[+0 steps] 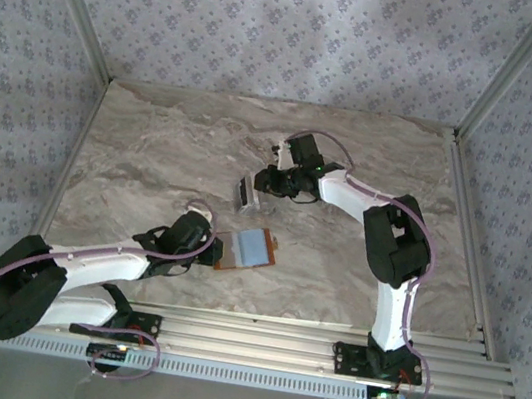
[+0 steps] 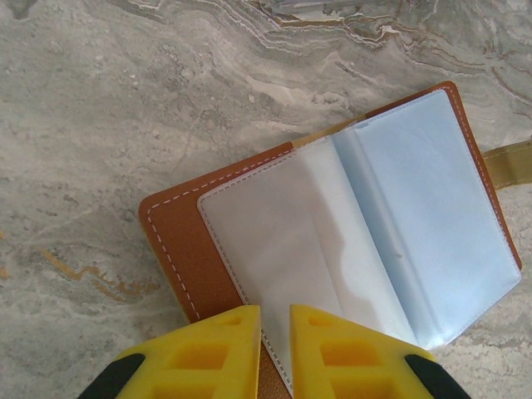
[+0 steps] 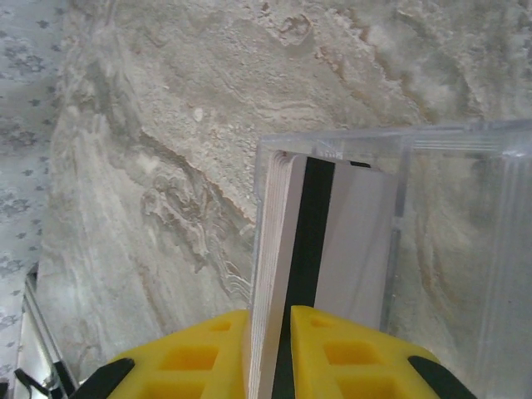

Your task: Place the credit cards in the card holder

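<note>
The card holder (image 1: 248,249) lies open on the marble table, brown leather outside (image 2: 179,241) with clear and blue-grey sleeves facing up. My left gripper (image 2: 275,320) is at its near left edge, part open at the edge of the clear sleeve and the leather flap; from above it (image 1: 212,250) sits at the holder's left side. The credit cards (image 3: 274,241) stand on edge as a pale stack with a black stripe on the facing card, inside a clear plastic box (image 3: 449,208). My right gripper (image 3: 269,320) straddles the stack's near end, jaws narrow around it, further back on the table (image 1: 250,189).
The holder's clasp tab (image 2: 511,162) sticks out to the right. Patterned walls and metal frame posts (image 1: 82,19) close in the table on three sides. A slotted rail (image 1: 323,350) runs along the near edge by the arm bases.
</note>
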